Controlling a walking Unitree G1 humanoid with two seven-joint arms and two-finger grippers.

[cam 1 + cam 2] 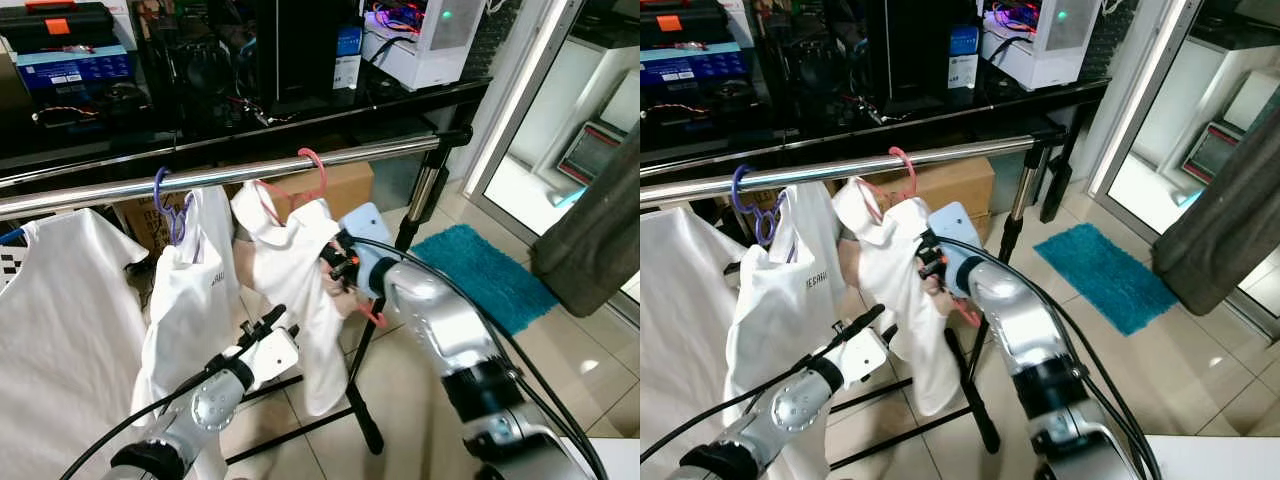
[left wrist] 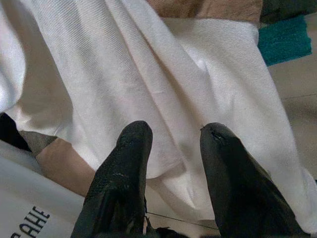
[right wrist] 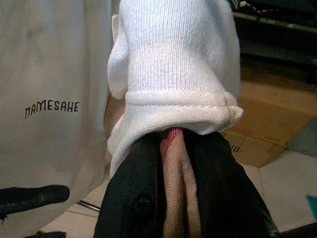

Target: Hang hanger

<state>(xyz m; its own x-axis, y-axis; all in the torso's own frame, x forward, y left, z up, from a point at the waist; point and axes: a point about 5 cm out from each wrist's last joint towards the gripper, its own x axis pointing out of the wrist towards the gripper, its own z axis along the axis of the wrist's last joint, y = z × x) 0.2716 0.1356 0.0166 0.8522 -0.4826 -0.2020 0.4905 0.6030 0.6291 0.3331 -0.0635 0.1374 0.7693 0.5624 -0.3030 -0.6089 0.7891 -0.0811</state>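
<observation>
Right tool (image 1: pixel 340 262) clamped on pink hanger (image 1: pixel 318 172) arm through white shirt (image 1: pixel 290 265), left tool (image 1: pixel 272 320) apart below; hook barely over rail (image 1: pixel 220 176), a tug could unseat it.

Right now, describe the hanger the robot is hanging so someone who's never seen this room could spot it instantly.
Find the silver rail running across the clothes rack. Of the hooks on it, take the one nearest the rack's black upright: the pink hanger, carrying a white shirt that the right gripper grips at the shoulder. Its neighbour, the purple hanger, isn't held.
</observation>
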